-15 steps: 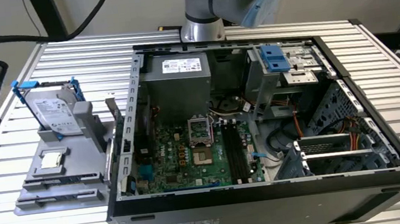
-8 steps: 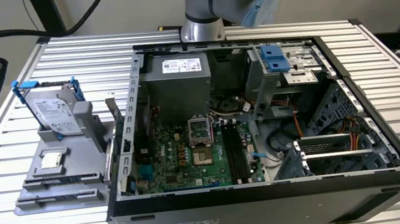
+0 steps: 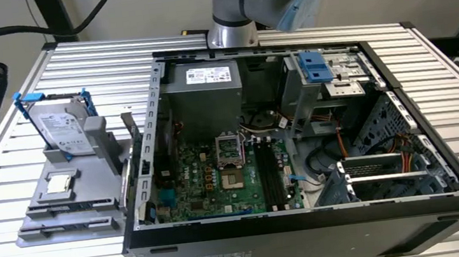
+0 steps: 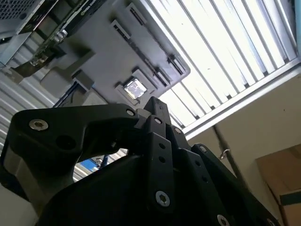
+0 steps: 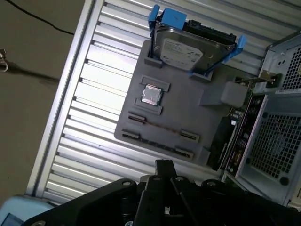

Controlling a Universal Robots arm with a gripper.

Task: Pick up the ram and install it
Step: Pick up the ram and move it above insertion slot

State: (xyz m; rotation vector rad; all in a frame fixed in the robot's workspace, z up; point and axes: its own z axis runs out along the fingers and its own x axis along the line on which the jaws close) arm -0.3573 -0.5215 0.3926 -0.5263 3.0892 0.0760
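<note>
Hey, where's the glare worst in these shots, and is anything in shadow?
Second wrist view: the table slats are washed out white. First wrist view: a bright patch on the slats beside the grey tray. Exterior view: even light, with the computer case dimmer inside.

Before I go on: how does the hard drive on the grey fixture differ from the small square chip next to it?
The hard drive is far larger than the square chip. The drive is oblong and sits in a blue frame; the chip is square and bare. In the exterior view the drive stands propped up at a tilt, while the chip lies flat. Both are silver and rest on the grey fixture.
</note>
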